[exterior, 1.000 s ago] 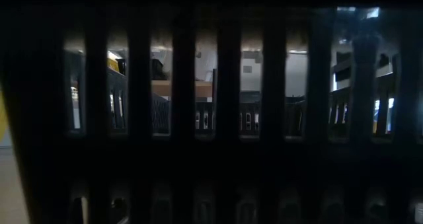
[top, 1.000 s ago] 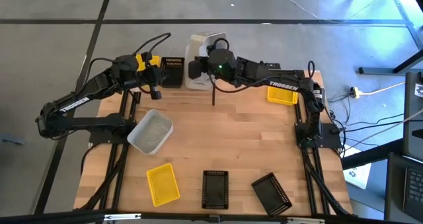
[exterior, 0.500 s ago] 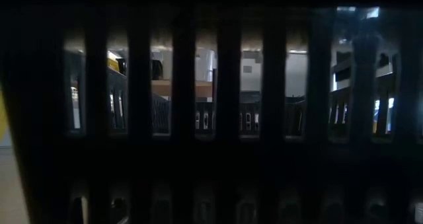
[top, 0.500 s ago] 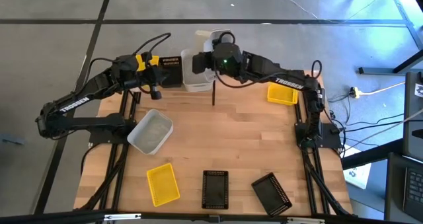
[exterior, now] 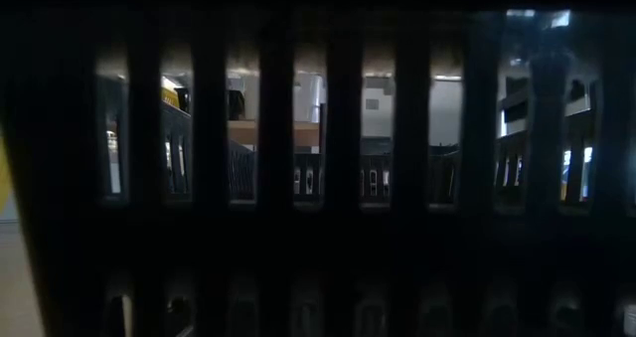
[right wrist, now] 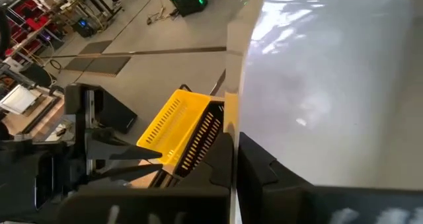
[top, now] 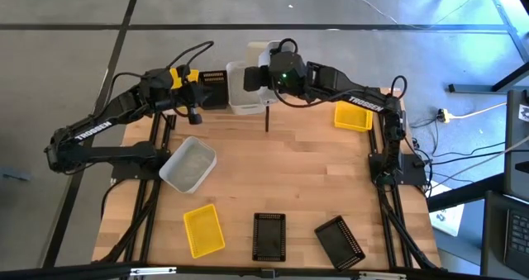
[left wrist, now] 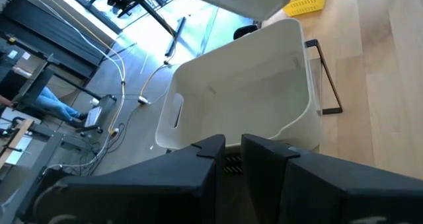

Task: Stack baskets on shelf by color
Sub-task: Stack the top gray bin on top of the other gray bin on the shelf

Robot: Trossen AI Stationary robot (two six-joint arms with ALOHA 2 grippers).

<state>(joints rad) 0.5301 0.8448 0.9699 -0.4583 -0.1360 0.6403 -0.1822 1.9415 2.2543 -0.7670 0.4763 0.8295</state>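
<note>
In the high view my right gripper (top: 251, 77) is shut on a white basket (top: 264, 49), raised over the shelf's far edge (top: 306, 106). A second white basket (top: 243, 92) rests on the shelf, left of the black divider (top: 267, 117). My left gripper (top: 197, 106) sits at the shelf's left end by a black basket (top: 216, 88) and a yellow one (top: 178, 75). Its fingers are almost together, with nothing between them. Another yellow basket (top: 353, 116) sits on the shelf's right part. My left gripper waits empty near the black basket, coming level from the table's left. My right gripper pinches the white basket's thin side wall (right wrist: 232, 141) between its two fingers (right wrist: 205, 174). It comes level from the right, and the basket is lifted clear.
On the tabletop lie a translucent basket (top: 188, 164), a yellow basket (top: 203, 229) and two black ones (top: 269, 235) (top: 340, 240) near the front edge. A black slotted basket wall (exterior: 318, 158) fills the low view. Bare wood lies mid-table (top: 289, 173).
My right gripper has moved toward the table's right and far edge, carrying its white basket away from above the white basket that stays on the shelf. The two now show as separate baskets.
</note>
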